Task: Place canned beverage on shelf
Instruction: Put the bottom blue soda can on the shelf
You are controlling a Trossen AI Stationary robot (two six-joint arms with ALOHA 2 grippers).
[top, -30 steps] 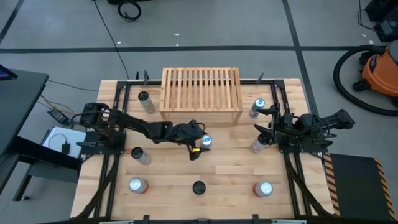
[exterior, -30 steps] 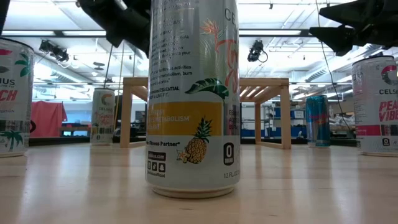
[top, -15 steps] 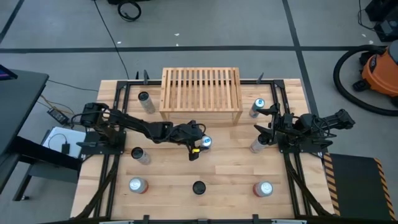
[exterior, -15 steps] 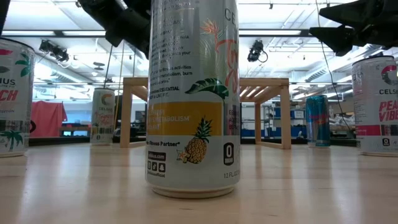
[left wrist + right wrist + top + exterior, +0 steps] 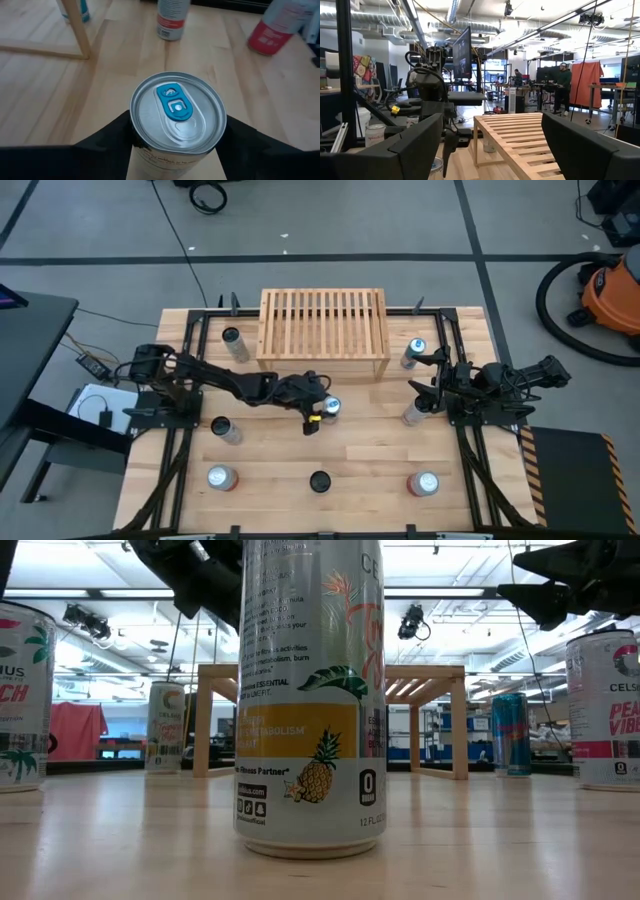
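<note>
A silver can with a blue pull tab (image 5: 331, 407) stands upright on the plank table, just in front of the light slatted wooden shelf (image 5: 323, 330). My left gripper (image 5: 322, 410) reaches in from the table's left and is shut on this can (image 5: 177, 112). In the low view the can is hidden behind a nearer pineapple-print can (image 5: 310, 700). My right gripper (image 5: 428, 375) waits open above the table's right side, its fingers (image 5: 410, 145) wide apart, with nothing between them. My left gripper pinches the can's upper wall (image 5: 134, 132), just under the top rim, between its two fingers (image 5: 112, 137), one on each opposite side. The fingers come slanting down from the table's left. The can stands upright with its top level.
Several other cans stand about: at the shelf's left (image 5: 233, 340) and right (image 5: 414, 352), beside the right arm (image 5: 415, 413), at mid-left (image 5: 223, 430), and along the near edge (image 5: 220, 477) (image 5: 319, 480) (image 5: 424, 483). Bare planks lie between the held can and the near row.
My left gripper has shut on the can's sides without shifting its place. The can stays upright where it was.
</note>
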